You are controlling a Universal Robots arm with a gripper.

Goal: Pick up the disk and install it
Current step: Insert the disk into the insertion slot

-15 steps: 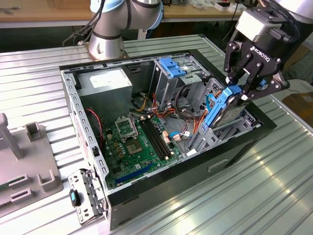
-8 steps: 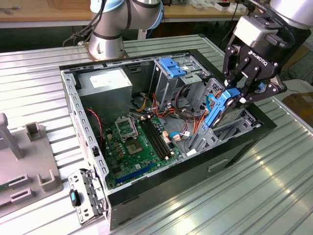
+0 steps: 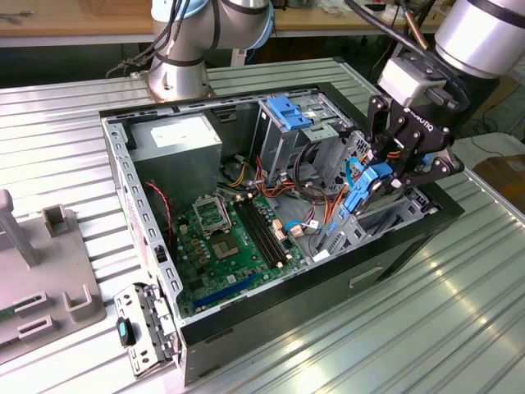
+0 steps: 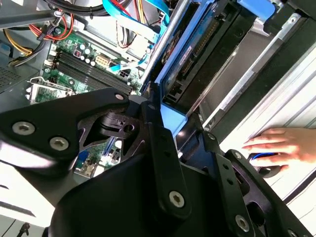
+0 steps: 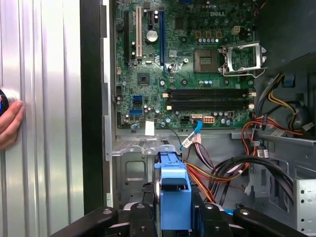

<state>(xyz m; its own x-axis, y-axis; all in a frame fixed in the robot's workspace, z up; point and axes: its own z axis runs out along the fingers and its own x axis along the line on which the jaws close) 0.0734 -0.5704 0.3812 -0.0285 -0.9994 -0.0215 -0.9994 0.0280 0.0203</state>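
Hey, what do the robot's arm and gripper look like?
The arm is round silver-grey tubing with black cables alongside. A light grey box joins it to the gripper, black bolted linkage bars with small white lettering.

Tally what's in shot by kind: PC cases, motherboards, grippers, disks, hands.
PC case: 1, side open
motherboard: 1
gripper: 1
disk: 1, blue-railed, clamped in the gripper over the case
hand: 1, outside the case
Total: 5
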